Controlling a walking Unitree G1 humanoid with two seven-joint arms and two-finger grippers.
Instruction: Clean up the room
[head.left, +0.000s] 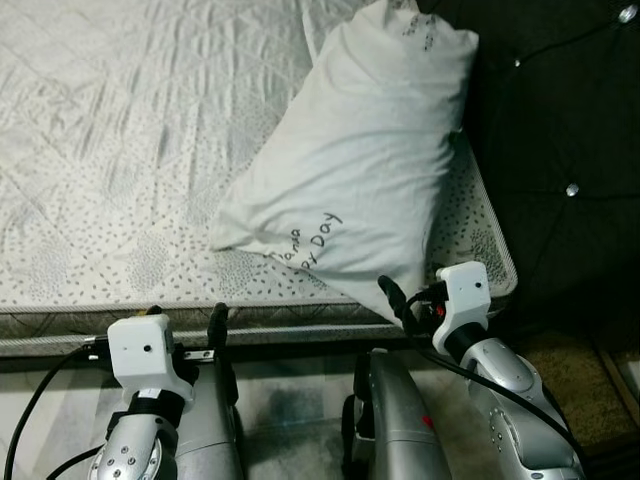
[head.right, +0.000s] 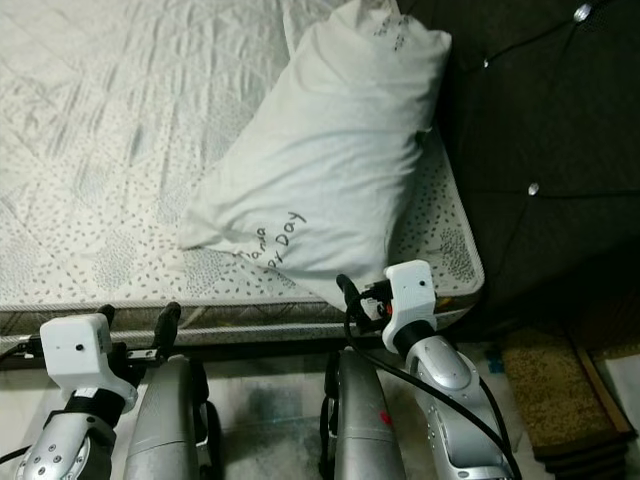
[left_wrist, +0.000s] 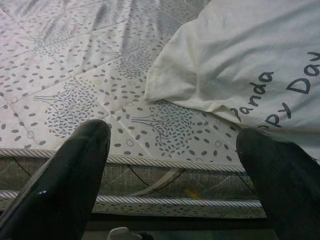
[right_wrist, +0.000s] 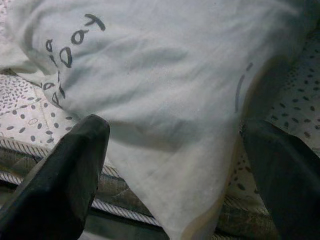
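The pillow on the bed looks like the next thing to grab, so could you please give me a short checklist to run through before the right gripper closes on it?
1. Right gripper open: ok, its fingers are spread in the right wrist view.
2. Pillow between those fingers: ok, its lower corner hangs over the mattress edge right between them.
3. Fingers touching the fabric: cannot tell.
4. Pillow free of other things: ok on top; its far end lies by the dark headboard, contact cannot tell.
5. Left gripper out of the way: ok, open, at the mattress edge, apart from the pillow.
6. Where the pillow should go: cannot tell.
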